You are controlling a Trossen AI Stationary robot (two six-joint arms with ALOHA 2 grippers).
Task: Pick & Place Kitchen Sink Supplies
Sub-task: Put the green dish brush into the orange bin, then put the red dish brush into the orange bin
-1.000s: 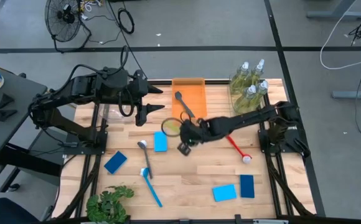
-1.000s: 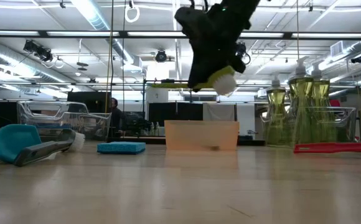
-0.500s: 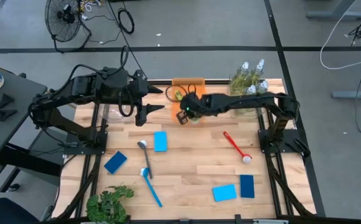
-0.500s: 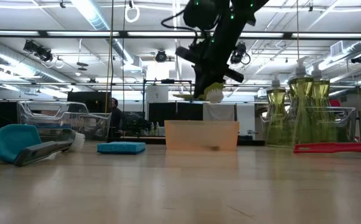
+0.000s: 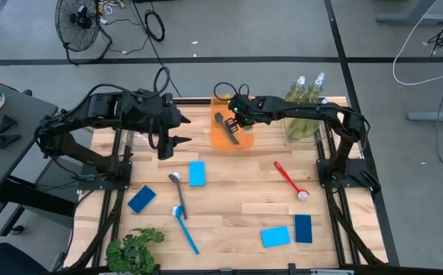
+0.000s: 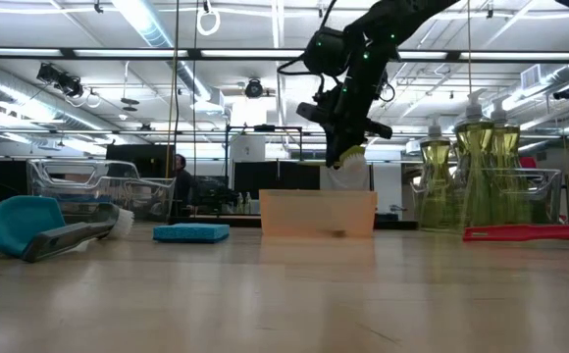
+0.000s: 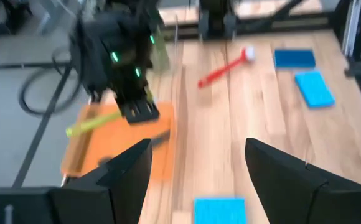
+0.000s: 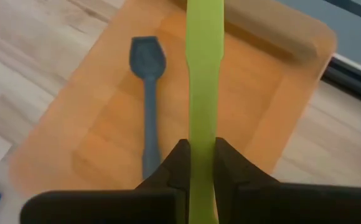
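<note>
My right gripper (image 5: pixel 240 116) hovers over the orange tray (image 5: pixel 242 142) at the table's far edge, shut on a yellow-green brush (image 8: pixel 204 74). A blue-grey spatula (image 5: pixel 225 128) lies flat inside the tray. My left gripper (image 5: pixel 174 134) is open in the air just left of the tray and holds nothing. On the table lie a light-blue sponge (image 5: pixel 197 173), a dark-blue sponge (image 5: pixel 141 199), a grey-handled brush (image 5: pixel 179 195), a blue brush (image 5: pixel 186 233), a red brush (image 5: pixel 289 179) and two more sponges (image 5: pixel 276 236), (image 5: pixel 303 228). The pump bottles (image 5: pixel 305 107) stand at the far right. My right gripper pinches the yellow-green brush's handle (image 8: pixel 203 146) between its two fingers (image 8: pixel 174 165). The fingers come from the table's right, and the long handle runs straight out ahead of them. The brush is lifted clear above the tray, its pale head (image 6: pixel 351 153) just under the gripper.
A leafy plant (image 5: pixel 134 250) sits at the near left corner. A clear bin (image 6: pixel 88 191) stands at the far left of the table. The bottles' clear bin (image 6: pixel 500 201) is right of the tray. Bare wood lies between the tray and the near sponges.
My right gripper has carried the yellow-green brush from above the table's middle toward the far edge, and it now hangs over the orange tray, still shut on the handle. My left gripper has drawn back slightly toward the table's left.
</note>
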